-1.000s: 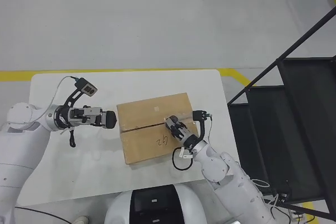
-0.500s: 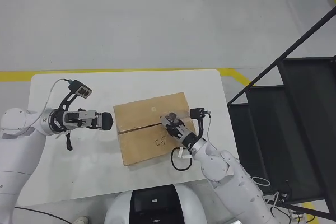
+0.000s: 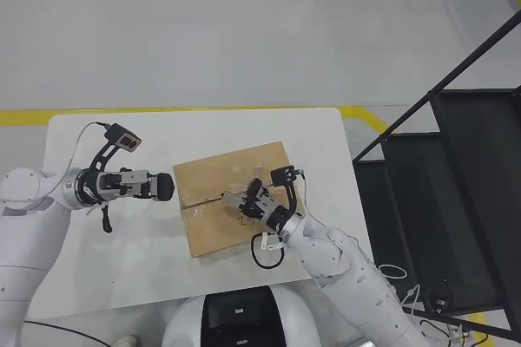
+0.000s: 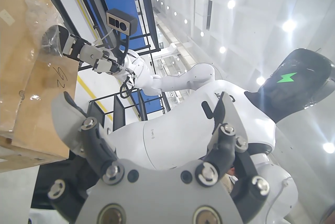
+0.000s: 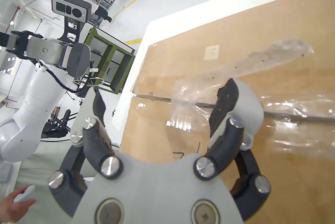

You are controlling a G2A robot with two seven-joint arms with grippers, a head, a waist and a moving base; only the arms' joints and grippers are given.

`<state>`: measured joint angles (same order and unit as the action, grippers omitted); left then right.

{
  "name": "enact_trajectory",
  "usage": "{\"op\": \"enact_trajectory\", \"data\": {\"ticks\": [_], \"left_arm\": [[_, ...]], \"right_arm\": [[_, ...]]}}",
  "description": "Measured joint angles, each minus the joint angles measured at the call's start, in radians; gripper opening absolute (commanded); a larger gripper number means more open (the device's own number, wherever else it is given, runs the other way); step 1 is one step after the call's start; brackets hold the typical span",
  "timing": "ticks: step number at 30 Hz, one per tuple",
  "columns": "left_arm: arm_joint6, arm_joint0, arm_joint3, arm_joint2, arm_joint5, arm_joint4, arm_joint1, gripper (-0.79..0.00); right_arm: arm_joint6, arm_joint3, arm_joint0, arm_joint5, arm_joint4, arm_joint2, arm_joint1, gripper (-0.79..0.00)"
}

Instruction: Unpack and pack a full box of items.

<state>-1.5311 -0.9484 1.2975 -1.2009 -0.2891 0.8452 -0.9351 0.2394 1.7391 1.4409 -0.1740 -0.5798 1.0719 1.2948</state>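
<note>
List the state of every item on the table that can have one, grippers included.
Cardboard box: shut, both top flaps down and meeting at the seam.
Clear tape: partly peeled, one end lifted off the box top, the rest stuck along the seam.
Left gripper: open, empty, at the box's side.
Right gripper: open, over the seam, loose tape against one finger.

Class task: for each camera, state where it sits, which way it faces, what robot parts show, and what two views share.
Top view: above the arms, looking down; table, box, left gripper, right gripper.
Left wrist view: beside the box, looking sideways; its fingers open, right gripper beyond.
Right wrist view: over the box, facing its seam; fingers open.
All share the box.
</note>
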Motion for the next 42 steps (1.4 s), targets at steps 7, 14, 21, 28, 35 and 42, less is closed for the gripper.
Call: {"op": "enact_trajectory", "data": {"ticks": [7, 14, 21, 28, 35, 42], "left_arm": [[-0.002, -0.015, 0.013, -0.024, 0.002, -0.010, 0.001, 0.000], [-0.004, -0.015, 0.011, -0.030, 0.004, -0.015, -0.001, 0.000], [-0.004, -0.013, 0.003, -0.031, 0.004, -0.018, -0.005, 0.000], [0.000, -0.012, -0.001, -0.028, 0.000, -0.025, -0.010, 0.000], [0.004, -0.018, 0.000, -0.036, -0.004, -0.028, -0.011, 0.000], [0.009, -0.036, 0.004, -0.055, -0.009, -0.026, -0.010, 0.000]], "right_arm": [[0.039, 0.014, -0.023, -0.008, -0.013, -0.042, 0.005, 0.000], [0.058, -0.016, -0.071, -0.004, -0.017, -0.110, 0.019, 0.000], [0.073, -0.037, -0.103, -0.023, -0.003, -0.140, 0.027, 0.000], [0.105, -0.072, -0.142, -0.028, -0.011, -0.183, 0.037, 0.000], [0.114, -0.095, -0.186, -0.020, -0.027, -0.222, 0.049, 0.000], [0.144, -0.114, -0.227, -0.016, -0.038, -0.268, 0.063, 0.000]]}}
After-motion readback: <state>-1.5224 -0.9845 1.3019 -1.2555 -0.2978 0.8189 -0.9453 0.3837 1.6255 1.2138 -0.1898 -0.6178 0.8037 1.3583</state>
